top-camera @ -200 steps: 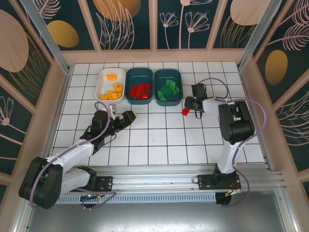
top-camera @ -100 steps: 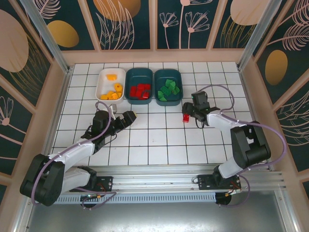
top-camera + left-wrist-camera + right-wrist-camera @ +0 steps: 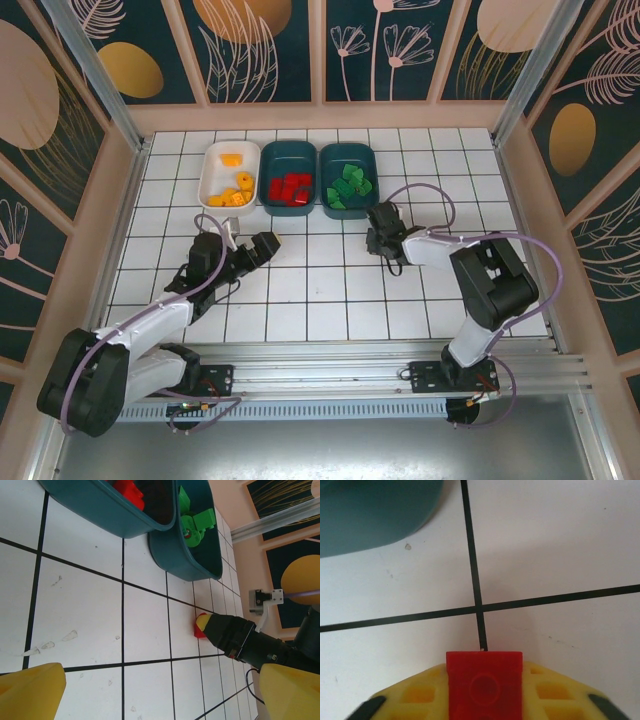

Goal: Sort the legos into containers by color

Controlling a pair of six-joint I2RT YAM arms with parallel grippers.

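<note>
One red brick (image 3: 484, 680) is clamped in my right hand (image 3: 377, 240), low over the desk (image 3: 320, 290), just near of the tray of green bricks (image 3: 347, 147). Left hand (image 3: 262, 247) spread wide, holding nothing.

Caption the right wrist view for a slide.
Red lego gripped between the right fingers, white tiles and a teal tray beyond.

Tabletop (image 3: 320, 300) tiles lie open between the two arms and toward the near edge. Three trays (image 3: 290, 144) side by side bar the far strip. The right claw (image 3: 375, 240) stands just before the rightmost.
</note>
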